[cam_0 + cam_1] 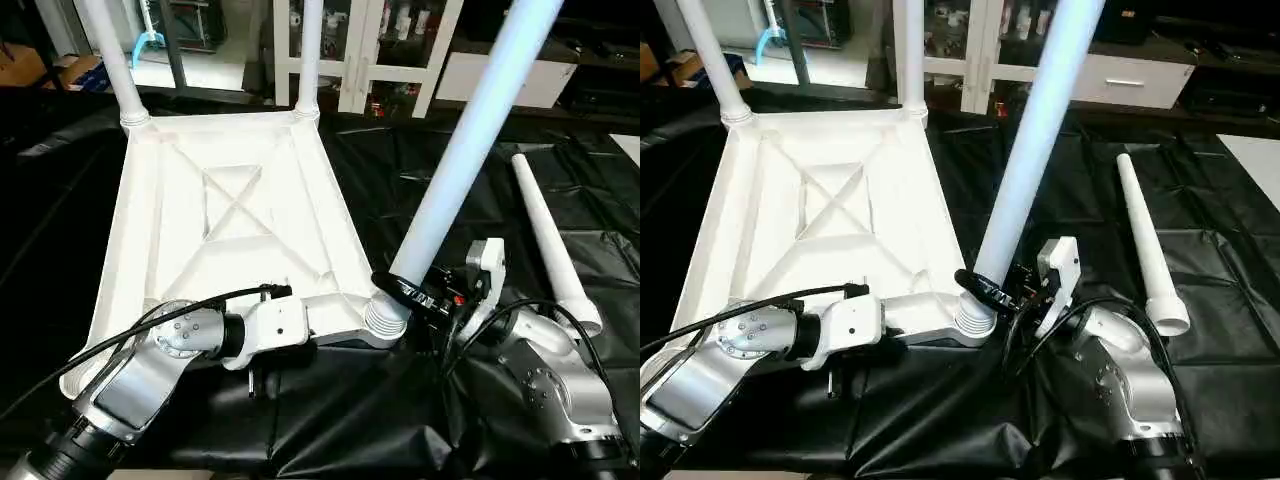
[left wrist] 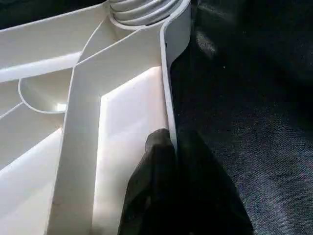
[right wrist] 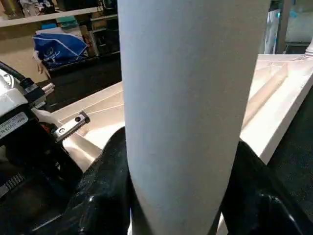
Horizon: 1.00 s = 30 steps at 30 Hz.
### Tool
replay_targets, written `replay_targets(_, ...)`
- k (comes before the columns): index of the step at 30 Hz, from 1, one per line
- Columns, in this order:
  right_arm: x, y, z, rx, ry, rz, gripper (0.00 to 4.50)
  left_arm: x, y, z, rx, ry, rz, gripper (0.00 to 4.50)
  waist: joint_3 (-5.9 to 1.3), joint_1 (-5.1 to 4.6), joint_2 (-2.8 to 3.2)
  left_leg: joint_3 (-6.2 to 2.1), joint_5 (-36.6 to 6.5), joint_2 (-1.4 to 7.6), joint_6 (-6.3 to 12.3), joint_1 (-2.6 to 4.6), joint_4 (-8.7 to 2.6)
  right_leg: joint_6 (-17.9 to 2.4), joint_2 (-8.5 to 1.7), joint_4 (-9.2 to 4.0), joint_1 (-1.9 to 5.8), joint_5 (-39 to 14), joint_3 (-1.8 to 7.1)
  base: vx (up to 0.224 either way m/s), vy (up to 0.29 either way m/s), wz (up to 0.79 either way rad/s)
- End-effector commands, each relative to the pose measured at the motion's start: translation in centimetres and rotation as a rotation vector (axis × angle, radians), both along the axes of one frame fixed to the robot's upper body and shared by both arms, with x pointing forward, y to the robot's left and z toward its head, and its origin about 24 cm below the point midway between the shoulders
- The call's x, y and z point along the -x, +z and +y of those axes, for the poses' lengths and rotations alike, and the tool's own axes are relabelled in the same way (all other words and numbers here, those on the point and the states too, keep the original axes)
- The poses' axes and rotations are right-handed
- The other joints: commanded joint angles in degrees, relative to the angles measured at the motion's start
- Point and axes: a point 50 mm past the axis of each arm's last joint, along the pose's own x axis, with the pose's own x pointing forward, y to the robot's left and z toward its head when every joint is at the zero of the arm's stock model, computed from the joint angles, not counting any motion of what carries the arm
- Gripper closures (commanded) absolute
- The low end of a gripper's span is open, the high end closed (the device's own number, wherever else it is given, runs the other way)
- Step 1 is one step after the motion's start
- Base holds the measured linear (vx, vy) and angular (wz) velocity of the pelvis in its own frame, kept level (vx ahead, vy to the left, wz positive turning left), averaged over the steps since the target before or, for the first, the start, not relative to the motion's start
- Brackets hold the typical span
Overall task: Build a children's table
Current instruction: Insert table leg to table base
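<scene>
The children's table top (image 1: 220, 200) lies upside down on black cloth, ribs facing up. Two white legs (image 1: 115, 60) (image 1: 310, 50) stand in its far corner sockets. A third leg (image 1: 470, 130) leans to the right with its threaded foot in the near right socket (image 1: 385, 318). My right gripper (image 1: 405, 288) is shut around that leg just above the socket, and its black fingers (image 3: 110, 166) flank the tube. My left gripper (image 2: 161, 186) is shut on the top's near rim (image 2: 166, 98), beside that socket. A fourth leg (image 1: 550, 240) lies loose on the cloth to the right.
Black cloth (image 1: 450, 180) covers the work surface. A white glass-door cabinet (image 1: 380, 50) and a white drawer unit (image 1: 510, 75) stand behind it. A white flat board (image 1: 628, 145) shows at the right edge. Cables loop from both wrists near the front.
</scene>
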Motion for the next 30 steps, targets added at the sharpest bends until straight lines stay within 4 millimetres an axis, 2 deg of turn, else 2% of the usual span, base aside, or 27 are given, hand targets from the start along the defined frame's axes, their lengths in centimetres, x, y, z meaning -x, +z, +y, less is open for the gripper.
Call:
replay_targets(1,1.5,-3.0,-0.2,0.079,-0.004,0.141,2.64,0.3,-1.4,0.5,-0.043,0.018,0.038,4.5,-1.99,-0.78,-0.09,-0.35,-15.74,1.32,0.86,0.8,-4.23,-8.28,-1.49,-4.48,0.59,-14.26,1.5,0.0,0.0,0.0)
replay_targets(8,2.3,-3.0,0.7,0.142,0.064,0.115,2.64,0.4,-1.5,0.5,-0.05,0.017,0.038,4.5,-1.91,-0.83,-0.12,-0.39,-15.52,1.29,0.79,0.66,-4.29,-7.87,-1.51,-4.48,0.69,-14.33,1.45,0.0,0.0,0.0)
replay_targets(15,2.6,-3.0,1.3,0.216,0.163,0.098,2.65,0.5,-1.5,0.6,-0.052,0.019,0.042,4.5,-1.95,-0.99,-0.15,-0.49,-17.19,1.31,0.26,0.71,-4.43,-6.98,-1.46,-4.7,0.56,-15.71,1.49,0.0,0.0,0.0)
replay_targets(18,2.7,-3.2,1.2,0.208,0.147,0.11,2.65,0.4,-1.5,0.6,-0.053,0.024,0.039,4.5,-2.08,-1.03,-0.28,-0.53,-18.1,1.33,0.24,0.75,-4.46,-6.81,-1.47,-4.74,0.58,-16.01,1.51,0.0,0.0,0.0)
replay_targets(22,2.6,-3.8,0.5,0.139,0.037,0.166,2.65,0.4,-1.5,0.8,-0.053,0.029,0.038,4.5,-2.01,-1.4,-0.33,-0.76,-21.47,1.34,-0.5,0.8,-4.75,-6.16,-1.58,-5.19,0.24,-20.09,1.5,0.0,0.0,0.0)
replay_targets(25,2.6,-4.2,0.0,0.11,-0.007,0.207,2.65,0.4,-1.6,0.9,-0.056,0.032,0.038,4.5,-1.97,-1.7,-0.1,-0.85,-24.28,1.38,-1.03,1.28,-4.81,-5.9,-1.53,-5.63,-0.25,-22.39,1.54,0.0,0.0,0.0)
replay_targets(28,2.6,-4.3,-0.2,0.117,-0.022,0.2,2.65,0.4,-1.6,0.9,-0.056,0.033,0.036,4.5,-2.24,-2.02,0.04,-1.01,-23.45,1.38,-1.2,0.93,-4.91,-6.16,-1.45,-5.32,0.16,-19.94,1.42,0.0,0.0,0.0)
replay_targets(30,2.4,-4.1,-0.3,0.116,-0.032,0.192,2.65,0.4,-1.6,0.9,-0.056,0.032,0.036,4.5,-2.23,-2.05,-0.08,-0.86,-22.55,1.36,-0.97,0.88,-4.84,-6.51,-1.38,-5.26,0.15,-18.27,1.46,0.0,0.0,0.0)
